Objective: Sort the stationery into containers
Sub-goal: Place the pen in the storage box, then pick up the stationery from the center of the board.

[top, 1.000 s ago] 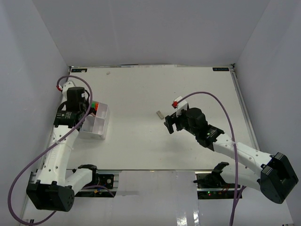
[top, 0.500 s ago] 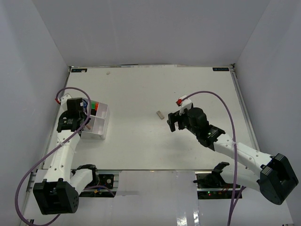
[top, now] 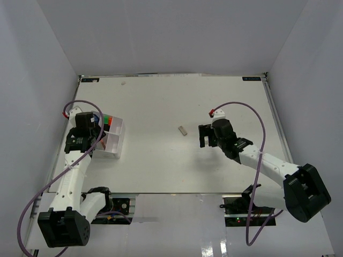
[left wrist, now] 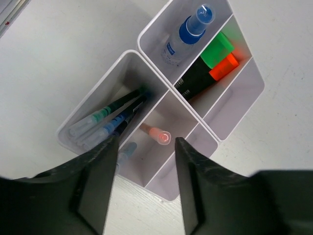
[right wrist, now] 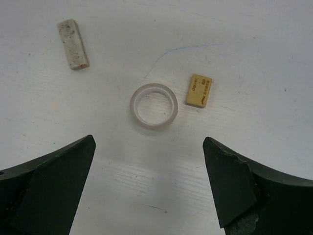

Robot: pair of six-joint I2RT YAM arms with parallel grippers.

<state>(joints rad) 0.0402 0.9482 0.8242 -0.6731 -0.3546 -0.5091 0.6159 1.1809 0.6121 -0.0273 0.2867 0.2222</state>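
Observation:
The white organizer tray (left wrist: 244, 103) holds a blue-capped bottle (left wrist: 191, 28), green-capped (left wrist: 215, 49) and orange-capped (left wrist: 222, 67) highlighters, and thin blue and green pens (left wrist: 110, 120). A pink pen (left wrist: 157, 135) stands loose in a middle compartment. My left gripper (left wrist: 145, 196) hangs open right above it, touching nothing. A clear tape roll (right wrist: 154, 105), a tan block (right wrist: 199, 90) and a grey block (right wrist: 73, 36) lie on the table. My right gripper (right wrist: 148, 147) hovers wide open just short of the roll.
From above, the tray (top: 115, 147) sits at the table's left with my left gripper (top: 94, 135) over it. My right gripper (top: 206, 136) is right of centre, and the grey block (top: 183, 130) lies just left of it. White walls enclose the table.
My left gripper has come down over the tray and opened, letting the pink pen drop into a compartment. The right gripper has shifted right and turned over the tape roll.

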